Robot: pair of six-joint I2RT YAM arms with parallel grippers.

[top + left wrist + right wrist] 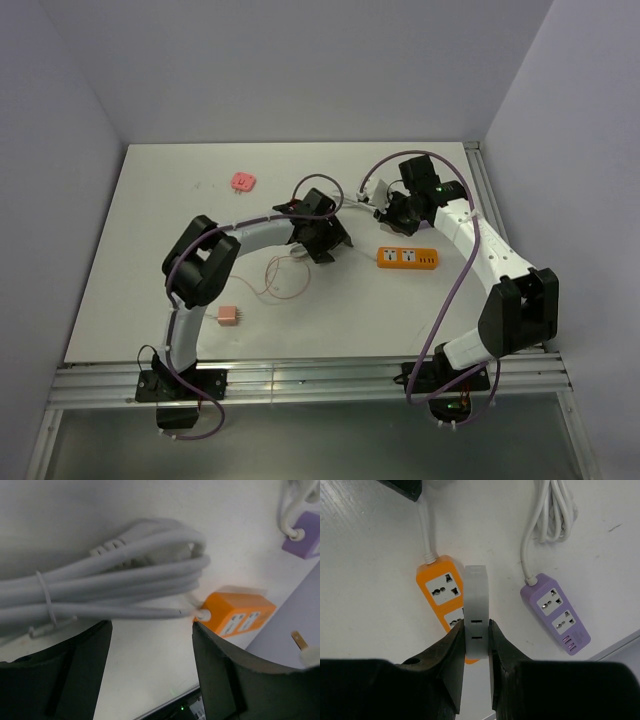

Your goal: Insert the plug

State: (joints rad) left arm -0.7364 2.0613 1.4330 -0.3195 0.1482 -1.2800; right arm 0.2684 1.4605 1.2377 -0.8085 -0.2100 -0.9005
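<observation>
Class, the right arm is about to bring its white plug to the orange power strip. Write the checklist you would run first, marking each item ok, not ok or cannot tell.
1. White plug clamped between the fingers of the right gripper: ok.
2. Orange power strip has its upper socket free: ok.
3. Prongs lined up with the socket holes: cannot tell; the plug's body hides them.
4. Left gripper open, holding nothing: ok.
5. Bundled cable off the strip's face: ok.
6. Strip held steady: not ok; nothing grips it.
</observation>
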